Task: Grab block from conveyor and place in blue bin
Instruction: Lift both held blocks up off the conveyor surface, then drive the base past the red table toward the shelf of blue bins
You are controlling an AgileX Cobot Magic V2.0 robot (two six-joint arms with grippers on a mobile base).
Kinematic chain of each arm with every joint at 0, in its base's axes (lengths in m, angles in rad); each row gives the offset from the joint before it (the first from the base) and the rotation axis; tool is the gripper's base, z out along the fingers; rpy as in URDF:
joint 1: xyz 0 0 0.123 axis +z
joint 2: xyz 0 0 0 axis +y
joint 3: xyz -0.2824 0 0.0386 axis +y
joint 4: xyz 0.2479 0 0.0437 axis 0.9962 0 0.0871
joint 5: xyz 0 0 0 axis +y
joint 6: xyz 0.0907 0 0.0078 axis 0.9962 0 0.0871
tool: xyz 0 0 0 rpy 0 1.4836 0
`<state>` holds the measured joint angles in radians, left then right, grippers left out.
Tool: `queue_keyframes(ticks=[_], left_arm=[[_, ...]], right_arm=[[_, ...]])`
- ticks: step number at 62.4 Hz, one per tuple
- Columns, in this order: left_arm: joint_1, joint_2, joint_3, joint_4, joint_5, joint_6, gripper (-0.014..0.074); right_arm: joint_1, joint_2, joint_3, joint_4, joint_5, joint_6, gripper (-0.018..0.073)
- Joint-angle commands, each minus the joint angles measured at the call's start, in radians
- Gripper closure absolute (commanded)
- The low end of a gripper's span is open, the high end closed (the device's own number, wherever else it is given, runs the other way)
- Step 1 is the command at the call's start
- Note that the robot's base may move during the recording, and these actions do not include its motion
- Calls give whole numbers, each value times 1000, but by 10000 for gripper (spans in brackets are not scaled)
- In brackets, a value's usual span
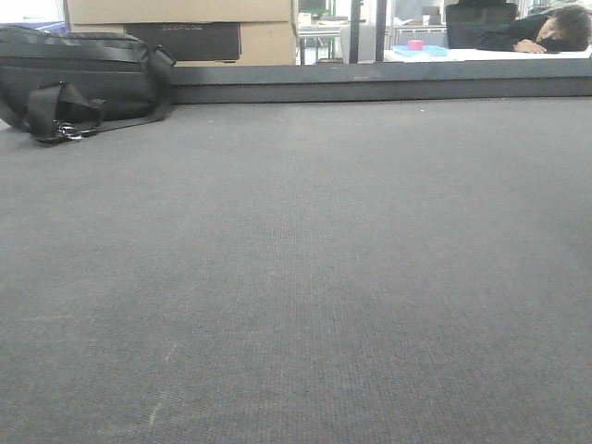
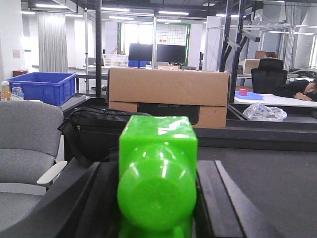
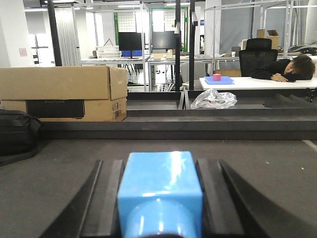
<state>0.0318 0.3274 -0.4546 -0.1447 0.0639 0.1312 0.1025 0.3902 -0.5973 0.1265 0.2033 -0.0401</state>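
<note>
Closest of all, the left gripper (image 2: 157, 166) is closed tight on a green block (image 2: 157, 193). The block fills the gap and touches both sides. It hangs by the left edge of the conveyor (image 1: 296, 277).

The right gripper (image 3: 159, 163) is closed tight on a blue block (image 3: 159, 191) in the same way, and it sits low over the conveyor.

The conveyor is a wide, flat, dark grey belt. In the front view, no block lies on it.

A grey chair (image 2: 25, 134) stands just off the conveyor's left side. A black bag (image 1: 74, 79) lies on the conveyor's far left corner, next to the dark rail (image 1: 370, 83) that runs along the conveyor's far edge.

Just behind that rail sits a big cardboard box (image 1: 185, 28). A crumpled plastic bag (image 3: 213, 99) lies behind the rail too, more to the right.

The blue bin (image 2: 42, 87) is past the conveyor's far left corner, behind the chair, well apart from both blocks.

Far beyond the conveyor's right end, a person (image 3: 292, 67) rests their head on a white table (image 3: 247, 83)
</note>
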Motion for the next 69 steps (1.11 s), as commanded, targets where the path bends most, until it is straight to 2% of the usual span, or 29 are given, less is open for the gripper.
queue_keyframes(ticks=[1,69], left_arm=[[-4,-5,0,-9,-22,-3,708],[-4,-5,0,-9,-22,-3,708]], right_arm=[[0,-5,-8,0,-24,-7,721],[0,-5,-8,0,-24,-7,721]])
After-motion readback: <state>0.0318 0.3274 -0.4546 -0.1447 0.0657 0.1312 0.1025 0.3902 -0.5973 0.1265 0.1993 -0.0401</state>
